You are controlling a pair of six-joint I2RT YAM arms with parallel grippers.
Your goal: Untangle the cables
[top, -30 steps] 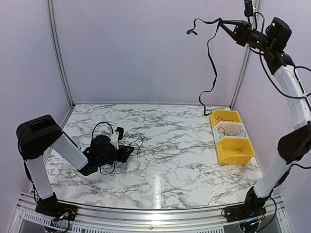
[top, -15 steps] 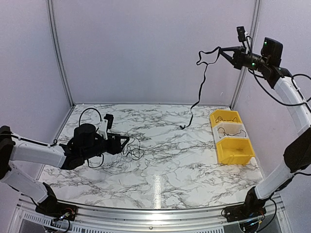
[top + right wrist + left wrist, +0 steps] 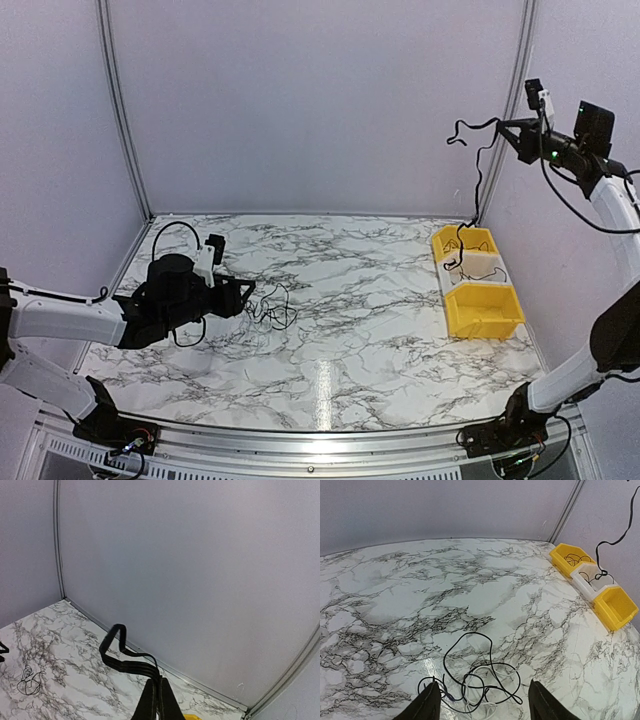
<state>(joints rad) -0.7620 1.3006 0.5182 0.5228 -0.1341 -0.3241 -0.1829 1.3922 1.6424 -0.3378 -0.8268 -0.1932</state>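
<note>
1. Has the left gripper (image 3: pixel 240 293) low over the marble tabletop (image 3: pixel 380 340), reaching toward the middle of the table, jaws spread wide with nothing pinched between them.
2. Shows the bundle of thin cables (image 3: pixel 475 680) lying loose on the marble right at those spread fingers (image 3: pixel 427 703): mostly black loops with a pale strand tangled among them. Cannot tell whether the nearest black loop touches the left fingertip.
3. Holds the right gripper (image 3: pixel 503 126) high in the air beside the corner post (image 3: pixel 515 60), fingers pressed together on a flat black cable (image 3: pixel 137 666), which loops out ahead of them in the wrist view.
4. Lets that cable hang down in a slack, kinked line to the row of three bins at the table's right edge, well apart from the bundle.
5. Puts its lower end at the rear yellow bin (image 3: pixel 445 238) and the pale middle bin (image 3: pixel 490 262); cannot tell which of the two it lies in.
6. Shows thin dark wire coiled in the rear bin, with the front yellow bin (image 3: pixel 485 320) nearest the arm bases.
</note>
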